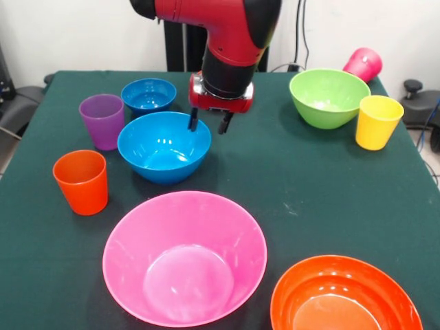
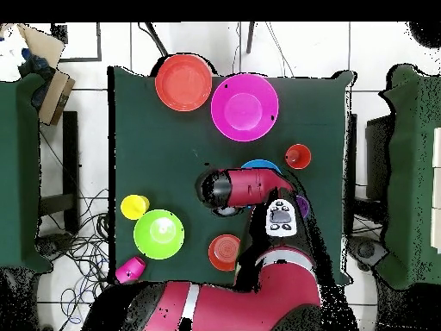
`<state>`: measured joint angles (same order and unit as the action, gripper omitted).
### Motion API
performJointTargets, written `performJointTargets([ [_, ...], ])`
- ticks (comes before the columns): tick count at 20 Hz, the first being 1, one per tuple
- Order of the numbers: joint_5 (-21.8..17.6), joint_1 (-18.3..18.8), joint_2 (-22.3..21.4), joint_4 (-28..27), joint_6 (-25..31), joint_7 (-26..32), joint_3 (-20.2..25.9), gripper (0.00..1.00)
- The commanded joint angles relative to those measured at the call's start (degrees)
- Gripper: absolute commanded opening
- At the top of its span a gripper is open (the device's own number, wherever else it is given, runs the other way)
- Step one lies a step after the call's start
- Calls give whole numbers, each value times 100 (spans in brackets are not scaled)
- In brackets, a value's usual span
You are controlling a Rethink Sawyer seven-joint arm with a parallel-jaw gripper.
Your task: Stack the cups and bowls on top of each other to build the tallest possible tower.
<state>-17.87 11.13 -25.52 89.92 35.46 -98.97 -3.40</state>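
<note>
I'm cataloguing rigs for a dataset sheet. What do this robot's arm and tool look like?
The arm has glossy red shells with black joint sections. A red collar sits above the tool, which ends in two short black fingers. From overhead, a pale grey button panel shows on the arm.

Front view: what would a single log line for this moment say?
gripper: open, over far rim of medium blue bowl | holding: nothing | stacked: none seen | magenta cup: on its side at table edge
</note>
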Motion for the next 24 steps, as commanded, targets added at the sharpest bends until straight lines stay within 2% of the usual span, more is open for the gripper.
performJointTargets([
  [1,-416,-82,184,-184,-499,-185,269,100],
  [24,-517,-242,431,-342,-676,-313,99,100],
])
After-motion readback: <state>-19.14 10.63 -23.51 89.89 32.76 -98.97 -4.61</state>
